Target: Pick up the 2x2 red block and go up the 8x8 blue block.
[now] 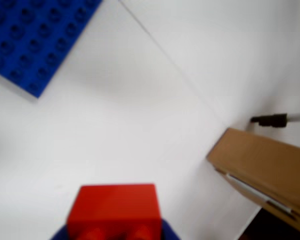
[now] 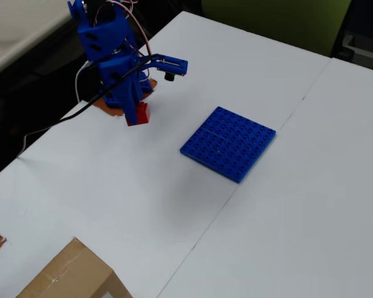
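The small red block is held between the fingers of my blue gripper at the far left of the white table in the overhead view. In the wrist view the red block fills the bottom middle, studs toward the camera, with my gripper shut around it. The large flat blue studded plate lies on the table well to the right of the gripper in the overhead view. In the wrist view a corner of the plate shows at the top left. The block is apart from the plate.
A cardboard box stands at the near left table edge and also shows in the wrist view at the right. A seam runs between the two white table boards. Cables trail from the arm base off the left edge.
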{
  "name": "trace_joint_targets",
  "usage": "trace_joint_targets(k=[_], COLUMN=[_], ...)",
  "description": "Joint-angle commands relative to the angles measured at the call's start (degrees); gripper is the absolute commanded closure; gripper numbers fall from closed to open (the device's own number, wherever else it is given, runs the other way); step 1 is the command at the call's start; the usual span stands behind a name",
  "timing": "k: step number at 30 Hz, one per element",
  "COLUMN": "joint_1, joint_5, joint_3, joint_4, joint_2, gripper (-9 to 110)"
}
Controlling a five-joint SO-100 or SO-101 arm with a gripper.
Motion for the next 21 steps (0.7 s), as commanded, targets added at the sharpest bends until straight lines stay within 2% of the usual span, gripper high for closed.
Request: trace_joint_targets(k=[1, 21], joint_1=[-4.57, -25.93], joint_5=[-1.93, -7.47], joint_3=[-1.14, -2.02], joint_4=[0.44, -0.09], joint_2=[2.72, -4.22], gripper=[100, 100])
